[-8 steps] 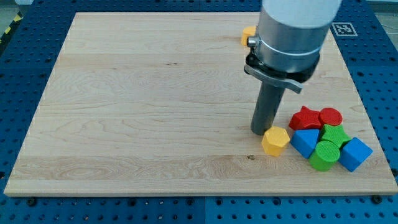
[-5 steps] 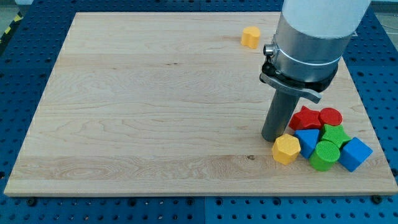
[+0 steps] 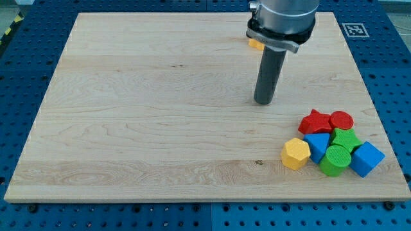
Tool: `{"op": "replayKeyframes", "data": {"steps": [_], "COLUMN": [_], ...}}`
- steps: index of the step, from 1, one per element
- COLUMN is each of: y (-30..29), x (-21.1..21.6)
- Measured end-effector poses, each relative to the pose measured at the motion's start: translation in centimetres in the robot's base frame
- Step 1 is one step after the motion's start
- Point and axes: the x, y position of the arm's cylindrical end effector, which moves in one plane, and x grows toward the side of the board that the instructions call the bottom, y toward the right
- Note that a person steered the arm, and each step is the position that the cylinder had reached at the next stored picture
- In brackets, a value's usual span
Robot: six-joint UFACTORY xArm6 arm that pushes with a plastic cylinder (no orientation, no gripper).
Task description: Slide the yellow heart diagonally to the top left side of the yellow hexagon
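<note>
The yellow hexagon (image 3: 295, 153) lies at the view's lower right, touching the blue block (image 3: 316, 146) of a cluster. The yellow heart (image 3: 256, 43) sits near the board's top edge, mostly hidden behind the arm's body. My tip (image 3: 262, 102) rests on the board between them, well up and left of the hexagon and below the heart, touching no block.
The cluster at the lower right holds a red star-like block (image 3: 314, 122), a red cylinder (image 3: 341, 120), a green block (image 3: 346, 138), a green cylinder (image 3: 335, 159) and a blue cube (image 3: 366, 158). The wooden board (image 3: 128, 115) lies on a blue perforated table.
The tip pushed the hexagon right against the blue block, then pulled away up and left toward the heart. The arm body now covers most of the heart.
</note>
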Motion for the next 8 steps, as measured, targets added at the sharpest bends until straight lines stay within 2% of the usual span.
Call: {"op": "replayKeyframes", "data": {"steps": [3, 5, 7, 8], "y": [5.1, 9.0, 9.0, 5.3], "x": [-4.3, -10.1, -17.6, -18.6]}}
